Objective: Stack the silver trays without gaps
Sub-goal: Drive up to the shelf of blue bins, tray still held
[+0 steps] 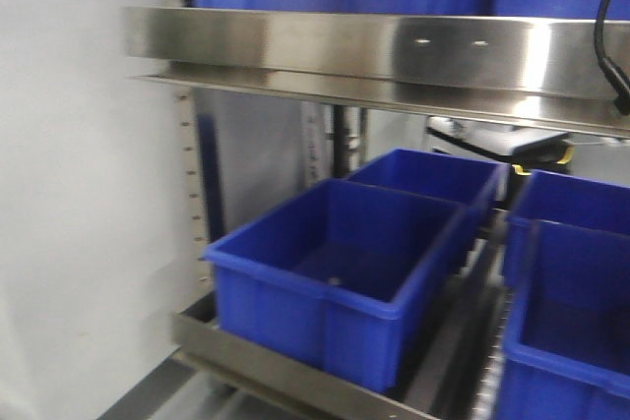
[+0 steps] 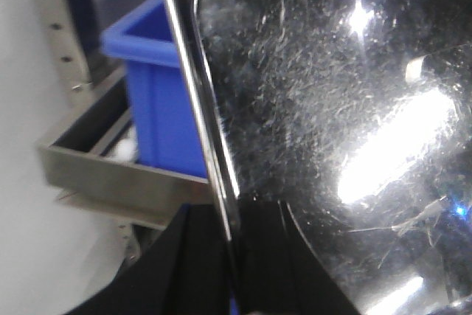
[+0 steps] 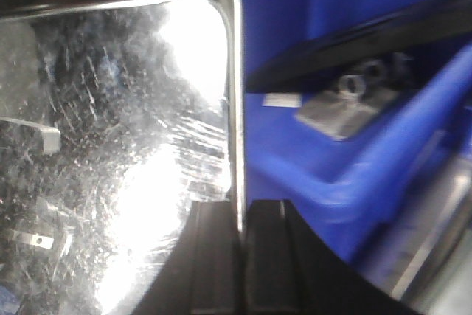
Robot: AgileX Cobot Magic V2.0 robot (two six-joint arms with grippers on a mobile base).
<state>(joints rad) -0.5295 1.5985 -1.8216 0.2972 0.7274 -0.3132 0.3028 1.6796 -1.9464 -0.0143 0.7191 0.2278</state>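
Observation:
A silver tray fills the right of the left wrist view, its scratched shiny face glaring with light. My left gripper is shut on that tray's rolled rim, one black finger on each side. In the right wrist view a silver tray covers the left half. My right gripper is shut on its right rim just below the rounded corner. Whether both views show the same tray cannot be told. Neither a tray nor a gripper shows in the front view.
Several blue bins stand on a steel shelf under a long steel band. A black cable hangs at top right. A blue bin is left of the left gripper. Another bin beside the right gripper holds a metal part.

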